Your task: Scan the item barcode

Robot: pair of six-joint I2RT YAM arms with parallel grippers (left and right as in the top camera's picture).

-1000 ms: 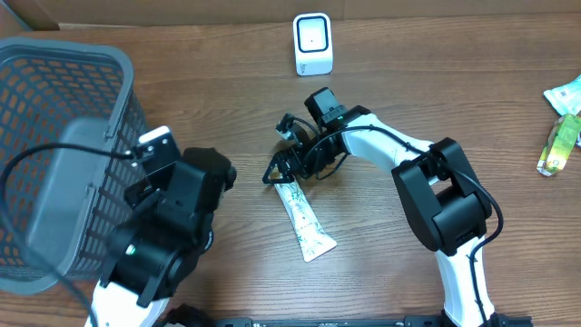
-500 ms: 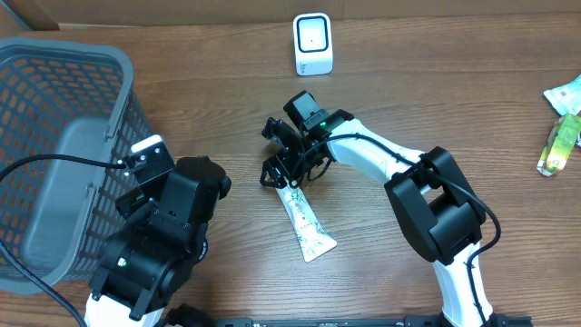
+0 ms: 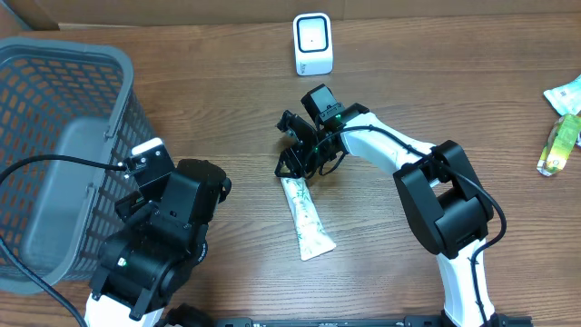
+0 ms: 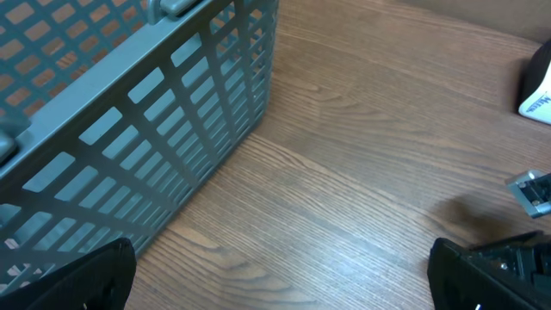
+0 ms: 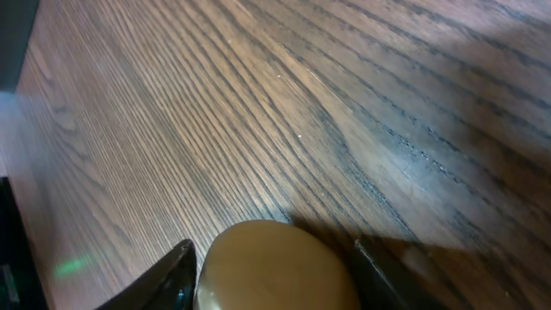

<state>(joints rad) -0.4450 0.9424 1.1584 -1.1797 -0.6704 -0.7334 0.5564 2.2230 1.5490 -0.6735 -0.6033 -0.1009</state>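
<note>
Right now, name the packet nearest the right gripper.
The long white sachet mid-table, its end at the right gripper; the green packets lie at the right edge.

Basket [image 3: 54, 118] on the table's [image 3: 227, 100] left, scanner [image 3: 313, 44] at the back, sachet [image 3: 305, 220] mid-table with its far end by the right gripper [image 3: 293, 166], packets [image 3: 561, 136] far right.

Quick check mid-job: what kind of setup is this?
Likely a mock shop checkout: a white scanner at the far edge of the table, a grey basket on the left, and a sachet in the middle.
</note>
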